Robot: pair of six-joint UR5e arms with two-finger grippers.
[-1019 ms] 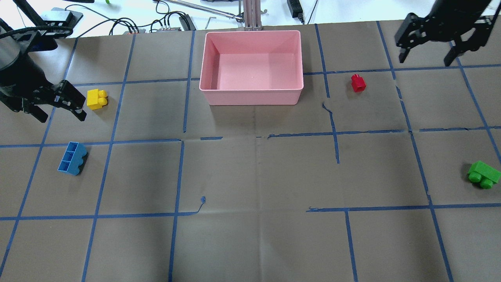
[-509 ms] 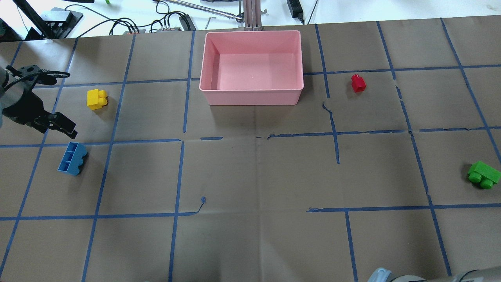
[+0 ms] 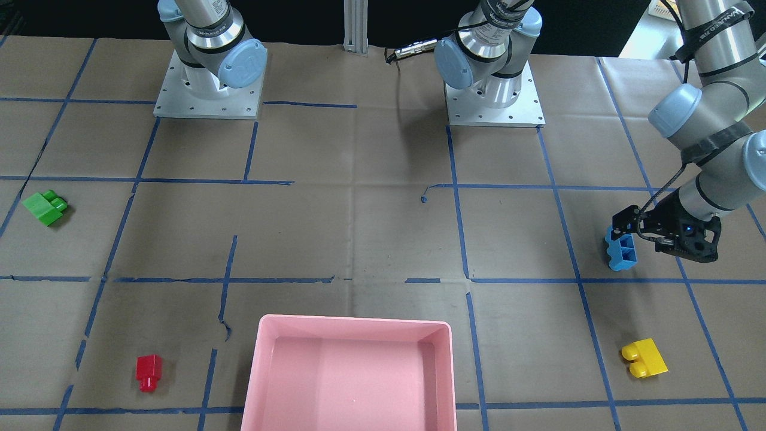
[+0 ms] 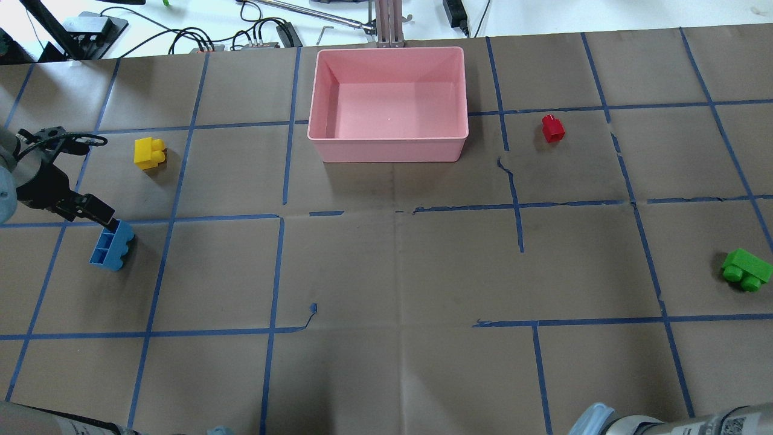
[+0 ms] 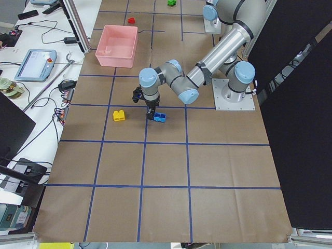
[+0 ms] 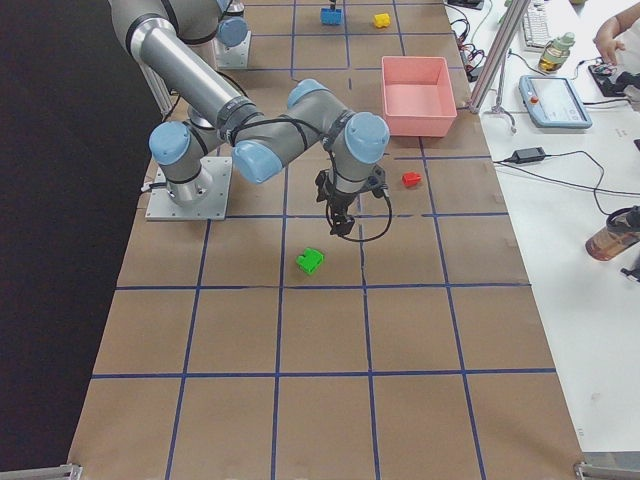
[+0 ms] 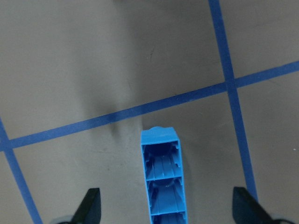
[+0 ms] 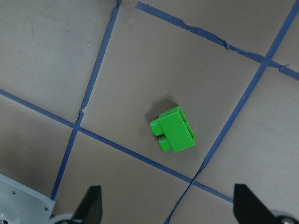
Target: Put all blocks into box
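The blue block (image 4: 112,244) lies at the table's left side, hollow cells up. My left gripper (image 4: 96,216) is open and low over its far end; in the left wrist view its fingertips (image 7: 91,207) straddle the blue block (image 7: 163,182) without touching. My right gripper (image 8: 168,210) is open and hovers above the green block (image 8: 173,129), which lies at the right edge (image 4: 746,269). The yellow block (image 4: 148,152) lies beyond the left gripper. The red block (image 4: 552,128) lies right of the empty pink box (image 4: 386,148).
Brown paper with a blue tape grid covers the table. A metal post (image 4: 386,24) and cables (image 4: 253,33) sit just behind the box. The two arm bases (image 3: 206,90) stand at the robot's side of the table.
My left gripper has moved from beside the yellow block toward me, down to the blue block. My right gripper has left the overhead view's far right corner; its arm now shows at the bottom edge.
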